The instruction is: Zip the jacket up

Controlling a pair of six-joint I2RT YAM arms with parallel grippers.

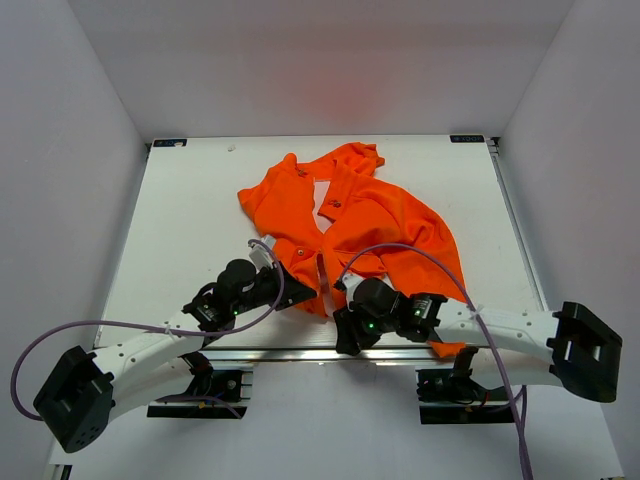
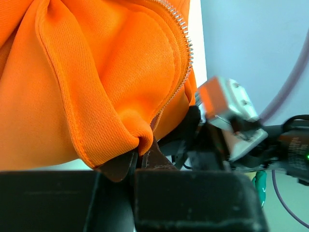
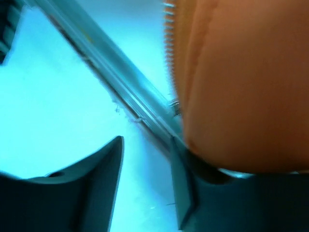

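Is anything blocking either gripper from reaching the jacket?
Nothing visible does. The jacket appears to lie against the open right gripper, with the zipper teeth beside its finger. The left gripper pinches the hem.

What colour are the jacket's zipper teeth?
The zipper teeth are silver and look metallic against the orange jacket. They show best in the left wrist view.

The left arm [image 1: 150,350] is stretched forward and inward, its wrist raised. The left gripper [image 2: 140,155] is seen clamped on a fold of the jacket [image 2: 87,82], jaws pressed tight together. Over on the other side, the right arm [image 1: 500,330] is angled in leftward, its wrist set near the left one. The right gripper [image 3: 146,145] is held agape, fingers [image 3: 87,183] spread with a clear gap between.
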